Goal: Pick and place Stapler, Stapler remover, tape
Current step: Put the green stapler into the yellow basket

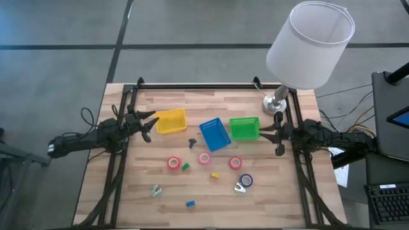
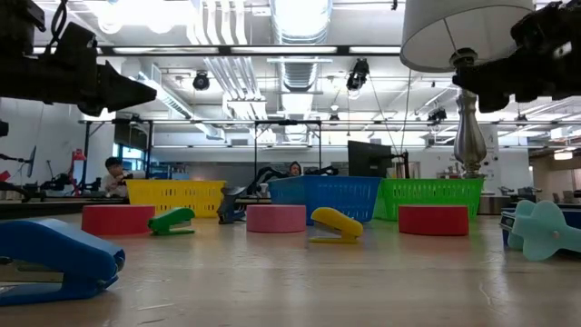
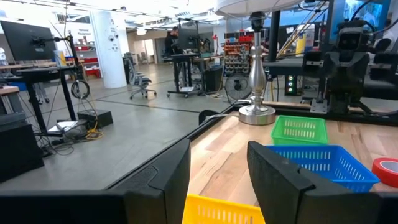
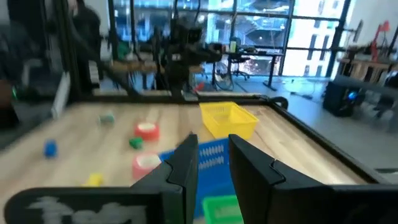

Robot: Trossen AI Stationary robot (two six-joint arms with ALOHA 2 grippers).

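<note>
We see the left gripper [image 1: 151, 126] empty with fingers apart beside the yellow basket [image 1: 170, 121]; the right gripper [image 1: 268, 134] likewise, beside the green basket [image 1: 244, 128]. Tape rolls [image 1: 174, 163] lie mid-table, below the blue basket [image 1: 215, 134].

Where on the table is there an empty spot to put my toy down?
Bare wood lies along the far edge behind the yellow basket, blue basket and green basket, and at the near right corner past the blue tape. The middle, around the pink tape and red tapes, is crowded.
</note>
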